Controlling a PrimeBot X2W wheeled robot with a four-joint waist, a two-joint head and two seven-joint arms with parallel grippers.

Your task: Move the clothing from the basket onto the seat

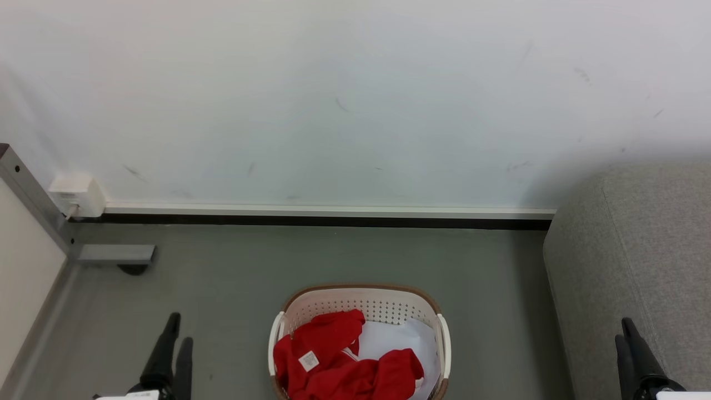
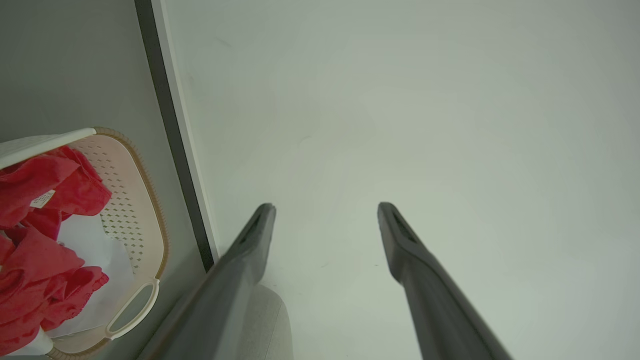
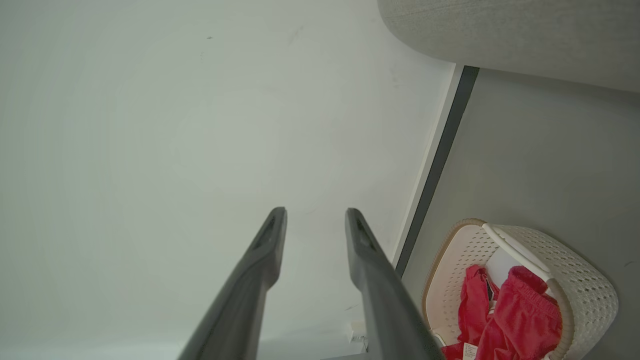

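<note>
The oval white basket with a brown rim stands on the grey floor at the bottom centre, and the red clothing lies crumpled inside it, a white label showing. The grey seat rises at the right. My left gripper hangs open and empty to the left of the basket. My right gripper hangs in front of the seat, its jaws a little apart with nothing between them. In the left wrist view my left gripper faces the wall, with the basket and clothing at the left. The right gripper faces the wall too, beside the basket, clothing and seat.
A flat white sheet lies in the basket under the red fabric. A white wall with a dark baseboard closes the far side. At the left stand a metal post, its flat foot and a white wall box.
</note>
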